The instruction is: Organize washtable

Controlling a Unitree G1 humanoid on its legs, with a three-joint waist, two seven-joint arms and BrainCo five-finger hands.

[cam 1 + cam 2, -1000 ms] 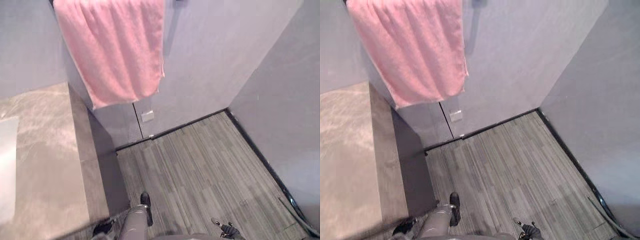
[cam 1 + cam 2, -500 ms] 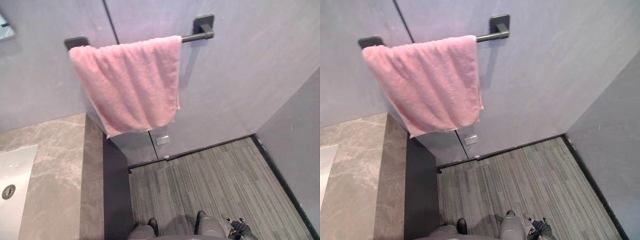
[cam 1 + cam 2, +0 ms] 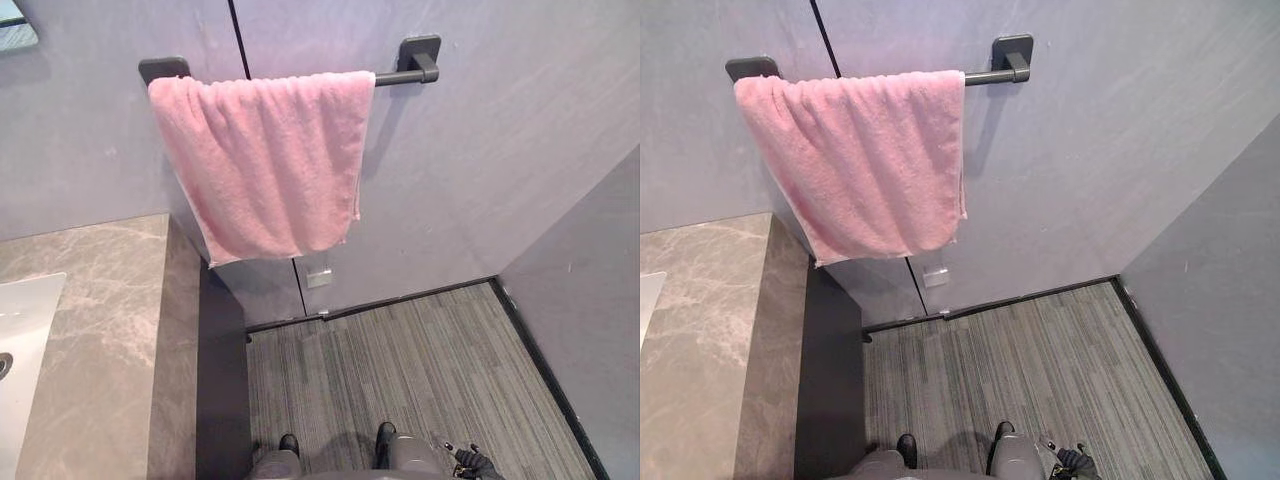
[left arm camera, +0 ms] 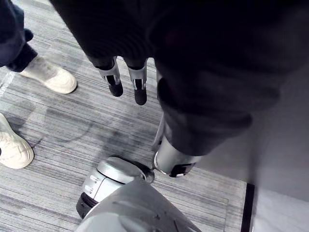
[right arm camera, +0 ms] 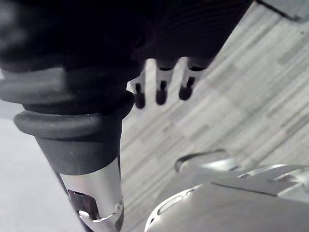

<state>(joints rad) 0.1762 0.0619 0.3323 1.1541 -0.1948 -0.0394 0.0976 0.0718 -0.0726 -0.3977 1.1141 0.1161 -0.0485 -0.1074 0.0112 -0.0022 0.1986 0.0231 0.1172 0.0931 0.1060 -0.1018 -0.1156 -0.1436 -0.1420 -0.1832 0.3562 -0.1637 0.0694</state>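
Two hands hang low beside the robot, both over the grey striped plank floor [image 3: 400, 370].

1. Left hand [image 4: 137, 82]: in the left wrist view the fingers are straight and point down towards the floor. Nothing is between them, and they touch nothing.
2. Right hand [image 5: 161, 87]: in the right wrist view the fingers are likewise extended and relaxed, clear of the floor, with nothing in their grasp.
3. Grey marble-patterned washtable top [image 3: 100, 330]: it lies at the robot's left, well apart from both hands. A white rectangular basin [image 3: 25, 330] is set into it at the far left edge.
4. Pink terry towel [image 3: 265, 165]: it is draped over a dark metal wall bar [image 3: 405, 72] on the grey wall, above and just beyond the washtable's right end. Its lower edge hangs slanted.
5. Small white wall plate [image 3: 318, 276]: it sits on the wall below the towel, near the floor.
6. Person's white shoes [image 4: 50, 78]: they stand on the floor near the left hand.
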